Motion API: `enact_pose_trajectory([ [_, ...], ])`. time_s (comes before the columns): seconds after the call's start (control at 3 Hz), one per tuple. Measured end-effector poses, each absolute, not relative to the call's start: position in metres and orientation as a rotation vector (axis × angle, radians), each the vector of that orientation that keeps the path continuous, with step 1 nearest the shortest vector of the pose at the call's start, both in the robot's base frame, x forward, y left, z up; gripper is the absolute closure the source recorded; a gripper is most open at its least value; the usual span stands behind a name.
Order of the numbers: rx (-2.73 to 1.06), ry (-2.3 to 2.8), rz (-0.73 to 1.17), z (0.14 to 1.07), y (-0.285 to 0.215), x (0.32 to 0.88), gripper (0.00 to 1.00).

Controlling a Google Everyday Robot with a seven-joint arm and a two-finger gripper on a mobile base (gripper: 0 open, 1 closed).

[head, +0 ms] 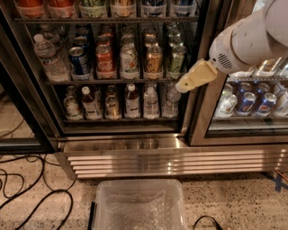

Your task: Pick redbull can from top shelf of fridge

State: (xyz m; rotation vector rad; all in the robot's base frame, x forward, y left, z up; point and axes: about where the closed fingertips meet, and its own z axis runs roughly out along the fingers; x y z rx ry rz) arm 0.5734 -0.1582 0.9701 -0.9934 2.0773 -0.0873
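Observation:
The fridge (pixel 193 121) has black frames, dark wire shelves and a ribbed steel base grille (pixel 171 162). The top shelf (pixel 105 19) is the uppermost black wire rail. It carries clear trays of cans that the frame's top edge cuts off. Blue-and-silver cans (pixel 154 4) stand at its right end; I cannot tell which one is the redbull can. My gripper (pixel 182 85) is a beige piece on a white arm (pixel 252 38) coming in from the upper right. It hangs in front of the right end of the middle shelf, well below the top shelf, and holds nothing I can see.
The middle shelf holds soda cans (pixel 104 60) and a water bottle (pixel 48 57); the lower shelf holds small bottles (pixel 131 101). Pepsi cans (pixel 246 102) sit behind the right glass door. A clear plastic bin (pixel 139 206) and black cables (pixel 22 179) lie on the floor.

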Motion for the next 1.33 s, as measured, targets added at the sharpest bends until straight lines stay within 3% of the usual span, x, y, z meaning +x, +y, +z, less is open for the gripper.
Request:
enact_pose_trajectory([
  [0.67,-0.927,2.025,-0.091,0.979,-0.146,0.584,0.00],
  [1.33,-0.809,1.853,-0.176,1.010,-0.101,0.624,0.04],
])
